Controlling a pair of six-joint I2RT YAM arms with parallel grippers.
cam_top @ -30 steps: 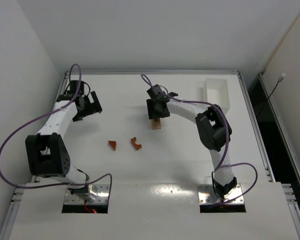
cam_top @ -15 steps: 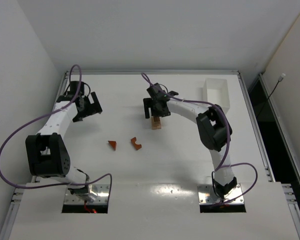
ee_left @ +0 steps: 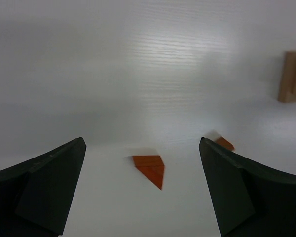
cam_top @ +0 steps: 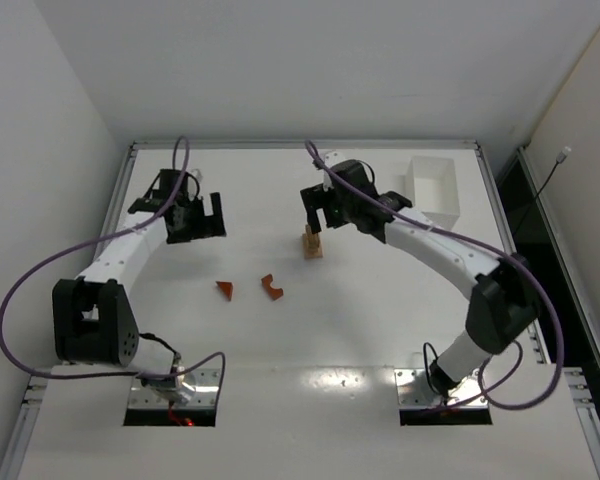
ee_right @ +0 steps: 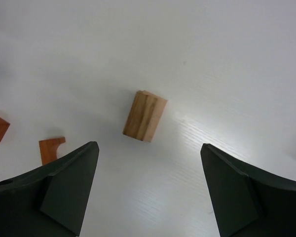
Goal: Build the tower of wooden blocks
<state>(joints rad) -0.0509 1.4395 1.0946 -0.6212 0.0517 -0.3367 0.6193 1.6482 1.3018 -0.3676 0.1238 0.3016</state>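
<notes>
left hand (cam_top: 198,217) fingers spread wide, right hand (cam_top: 327,207) likewise, both empty

Left wrist view's edge crops the tower (ee_left: 292,76).

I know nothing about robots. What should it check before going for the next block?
1. The right gripper is open and empty: ok.
2. The left gripper is open and empty: ok.
3. The tan block stack stands on the table, touched by neither gripper: ok.
4. The reddish wedge lies loose, with nothing on or against it: ok.
5. The reddish arch piece lies apart from the wedge, with room for fingers: ok.
6. The stack's blocks sit squarely on each other: cannot tell.
</notes>
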